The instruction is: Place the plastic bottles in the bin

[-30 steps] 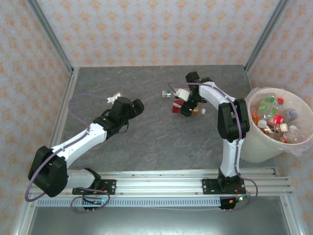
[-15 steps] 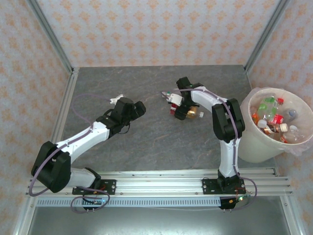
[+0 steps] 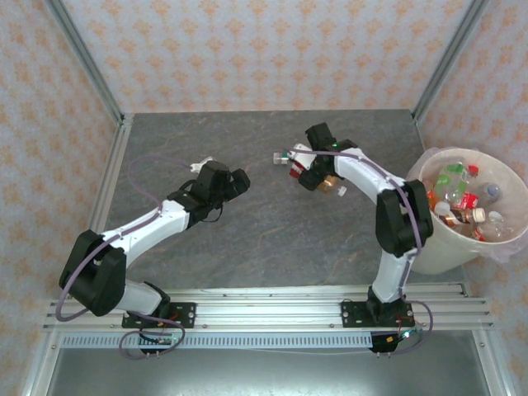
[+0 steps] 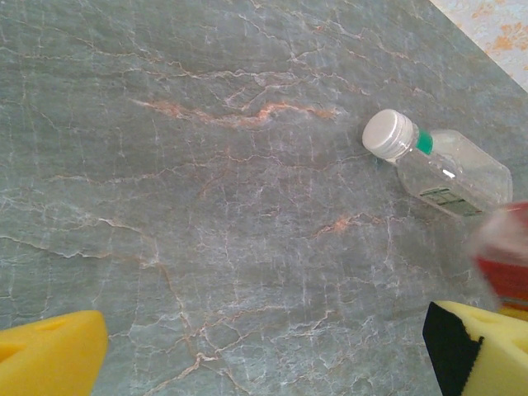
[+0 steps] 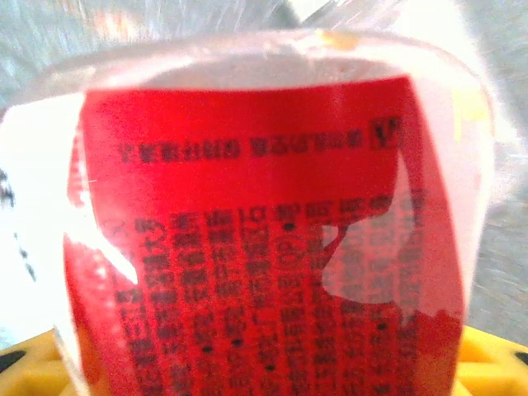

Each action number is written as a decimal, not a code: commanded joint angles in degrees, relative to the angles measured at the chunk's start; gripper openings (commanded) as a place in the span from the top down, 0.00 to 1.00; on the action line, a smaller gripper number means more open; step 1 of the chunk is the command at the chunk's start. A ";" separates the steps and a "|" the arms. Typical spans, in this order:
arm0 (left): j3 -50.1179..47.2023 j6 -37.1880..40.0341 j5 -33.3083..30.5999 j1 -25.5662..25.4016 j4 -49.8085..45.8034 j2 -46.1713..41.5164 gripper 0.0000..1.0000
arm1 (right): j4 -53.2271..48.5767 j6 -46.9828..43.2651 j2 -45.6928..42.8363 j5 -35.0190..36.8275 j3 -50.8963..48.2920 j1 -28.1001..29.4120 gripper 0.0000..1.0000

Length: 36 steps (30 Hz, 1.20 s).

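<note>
As right end effector [image 3: 307, 175] straddles, red-label bottle [image 5: 264, 231] centred.

The table top [image 4: 206, 206] looks like grey stone, matt and fine-grained, with pale veins and rust-coloured streaks. The clear bottle [image 4: 450, 169] lying on it is thin glossy plastic that catches highlights; its white cap [image 4: 388, 134] is smooth, duller plastic. The red-labelled bottle [image 5: 264, 231] has shiny transparent walls and a slick printed film label. The pads [image 4: 49, 355] of the left gripper [image 4: 264, 363] look like matt yellow foam. The bin [image 3: 437, 247] is smooth beige plastic, lined with a thin, crinkled translucent bag [image 3: 501, 254]. The rail [image 3: 272, 301] is brushed silver metal, and the walls [image 3: 264, 49] look like matt patterned paper.
</note>
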 commanded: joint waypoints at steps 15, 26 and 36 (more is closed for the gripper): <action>4.95 -2.71 5.56 0.32 7.38 7.81 0.00 | -9.43 14.82 -30.55 11.44 8.12 -9.77 0.50; 8.96 -3.05 9.71 -0.40 9.07 12.26 0.00 | -21.32 8.22 -37.03 30.15 14.77 -24.15 0.50; 12.49 -2.48 13.97 -0.66 8.38 15.03 0.00 | -6.84 -7.81 -41.42 40.30 4.39 -40.36 0.45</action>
